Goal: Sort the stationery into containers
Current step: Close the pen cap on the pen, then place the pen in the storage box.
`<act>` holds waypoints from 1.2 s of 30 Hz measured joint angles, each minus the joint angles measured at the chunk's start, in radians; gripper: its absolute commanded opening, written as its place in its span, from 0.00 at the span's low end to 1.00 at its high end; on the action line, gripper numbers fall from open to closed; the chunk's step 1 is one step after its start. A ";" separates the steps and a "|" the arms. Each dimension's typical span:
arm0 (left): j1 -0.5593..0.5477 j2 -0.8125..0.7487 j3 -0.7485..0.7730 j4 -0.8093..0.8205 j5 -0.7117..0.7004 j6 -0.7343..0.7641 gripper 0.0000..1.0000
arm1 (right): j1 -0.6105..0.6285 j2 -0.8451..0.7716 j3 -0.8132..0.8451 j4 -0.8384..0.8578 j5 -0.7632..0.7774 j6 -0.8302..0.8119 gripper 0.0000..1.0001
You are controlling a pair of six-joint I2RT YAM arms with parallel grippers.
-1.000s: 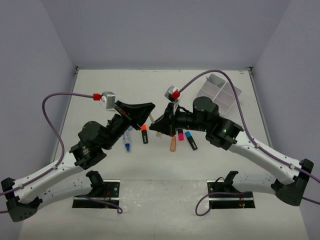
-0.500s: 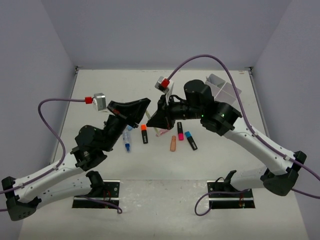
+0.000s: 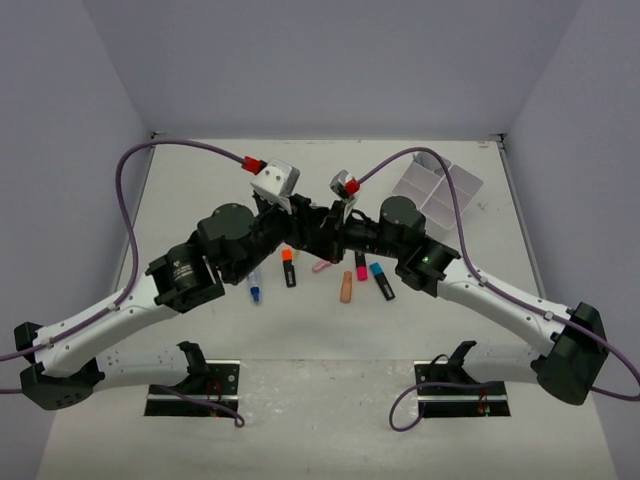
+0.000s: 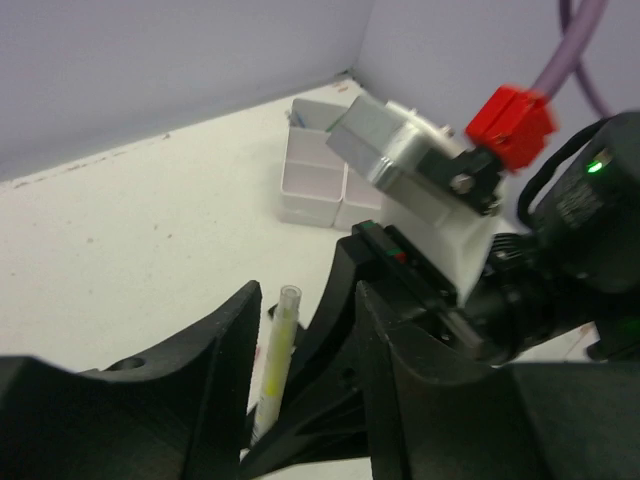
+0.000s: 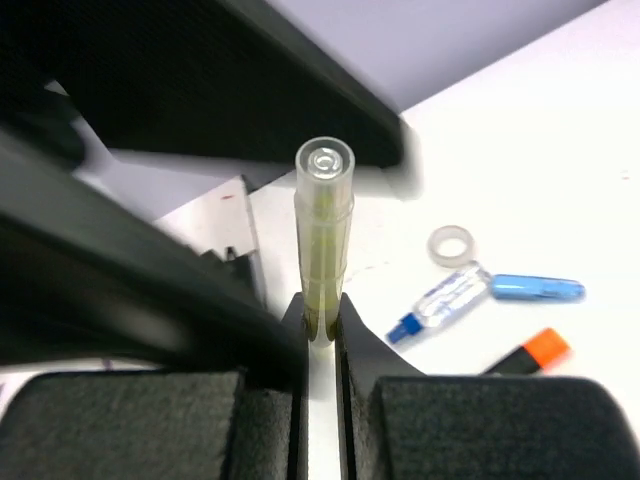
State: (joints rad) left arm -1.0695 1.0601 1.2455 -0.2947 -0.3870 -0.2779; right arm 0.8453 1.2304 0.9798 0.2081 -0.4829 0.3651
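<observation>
A thin clear pen with yellow-green ink (image 5: 323, 240) stands in my right gripper (image 5: 322, 315), which is shut on its lower end. My left gripper (image 4: 308, 300) is open around the same pen (image 4: 275, 360), with a gap showing beside it. In the top view the left gripper (image 3: 298, 226) and the right gripper (image 3: 318, 240) meet nose to nose above the middle of the table. The white divided tray (image 3: 440, 185) sits at the far right and also shows in the left wrist view (image 4: 315, 180).
On the table below lie an orange-capped highlighter (image 3: 289, 267), a pink-capped one (image 3: 360, 267), a blue-capped one (image 3: 381, 280), a pink eraser (image 3: 346, 288) and a blue-tipped pen (image 3: 255, 285). A clear tape roll (image 5: 451, 246) and blue marker (image 5: 538, 289) lie beside them.
Both arms have moved only a little, and the grippers still meet over the middle of the table. My left jaws have parted from the pen, while the right gripper stays shut on it.
</observation>
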 measured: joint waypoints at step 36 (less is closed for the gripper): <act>-0.039 -0.394 -0.281 -0.455 -0.420 -0.286 1.00 | -0.728 0.560 0.462 -0.178 0.892 -0.071 0.00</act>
State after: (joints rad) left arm -1.1088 0.6661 0.9643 -0.7493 -0.8070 -0.5644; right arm 0.1168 1.7908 1.4421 0.0300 0.4094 0.2938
